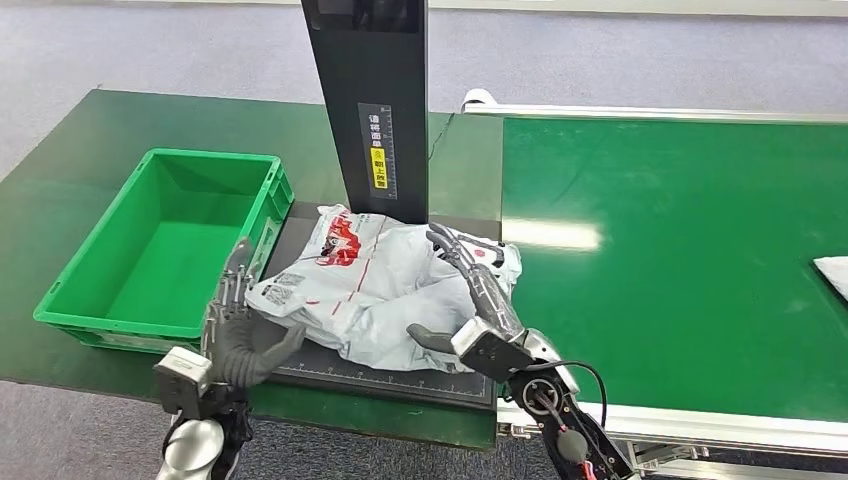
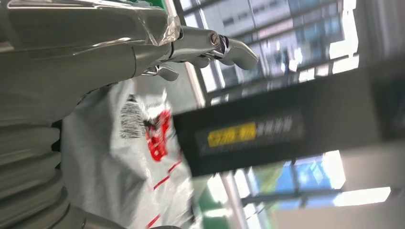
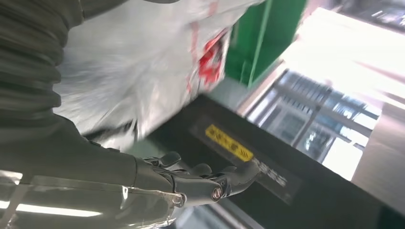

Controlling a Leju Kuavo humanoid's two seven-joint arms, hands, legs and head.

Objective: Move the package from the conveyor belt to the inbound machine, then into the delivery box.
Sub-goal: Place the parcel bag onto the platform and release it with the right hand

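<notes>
A crumpled white plastic package [image 1: 375, 285] with red print lies on the dark scanner platform [image 1: 400, 378] below the black upright post [image 1: 375, 100]. My right hand [image 1: 470, 300] lies against the package's right side, fingers stretched out along it and thumb out below. At the package's left edge my left hand [image 1: 235, 330] stands with fingers spread upward, holding nothing. The package [image 2: 138, 157] and post [image 2: 267, 133] appear in the left wrist view, beyond my left hand [image 2: 200, 45]. In the right wrist view the package [image 3: 143, 62] lies next to my right hand [image 3: 200, 181].
An empty green delivery box [image 1: 165, 250] sits left of the platform on the dark green table [image 1: 60, 150]. The green conveyor belt [image 1: 680, 260] runs on the right, with another white parcel's corner [image 1: 835, 275] at its far right edge. Grey floor lies beyond.
</notes>
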